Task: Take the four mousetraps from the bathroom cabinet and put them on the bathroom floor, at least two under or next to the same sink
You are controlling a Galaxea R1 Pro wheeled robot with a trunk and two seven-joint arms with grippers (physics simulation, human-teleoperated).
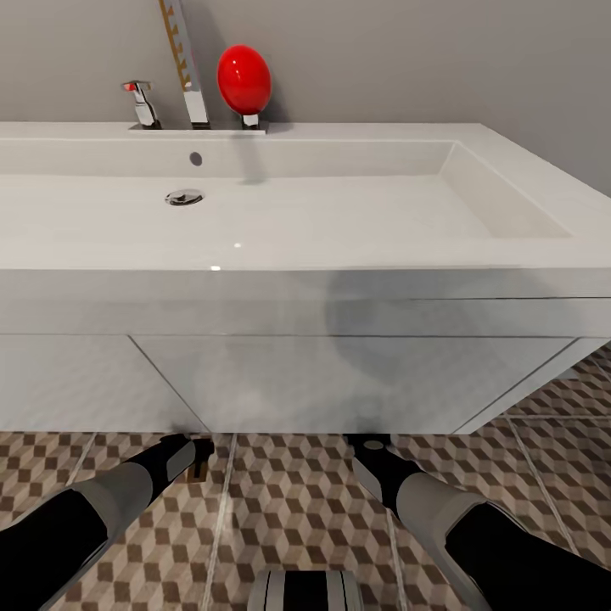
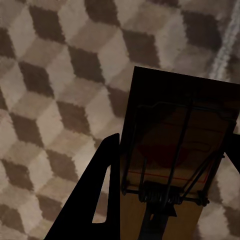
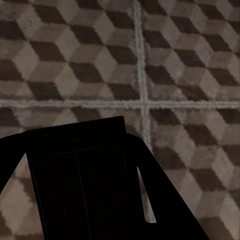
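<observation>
Below the sink (image 1: 280, 212), both arms reach down toward the bathroom floor (image 1: 297, 509) at the foot of the white vanity unit (image 1: 339, 382) that carries the basin. The sink is a wide white rectangular basin with a chrome tap (image 1: 193, 85) and a red ball knob (image 1: 244, 79) at its back edge and a round drain (image 1: 184, 198) in its bottom. The left tool (image 1: 197, 458) sits low in front of the vanity, just off its base, and a small brown piece shows at its tip in the head view. In the left wrist view a mousetrap (image 2: 175, 165) is held between the dark fingers (image 2: 95, 200) of that tool: a dark wooden slab with a wire bar and a coiled spring across it, hanging close over the cube-patterned tiles; whether it touches the floor cannot be told. The right tool (image 1: 371, 443) is also down near the base of the vanity, to the right of the left one and apart from it. In the right wrist view a second mousetrap (image 3: 82, 180) appears as a flat, very dark rectangular slab between the tool's fingers (image 3: 160, 200), which close on its sides, above a crossing of pale grout lines (image 3: 145, 104). Its metal parts are too dark to make out.
</observation>
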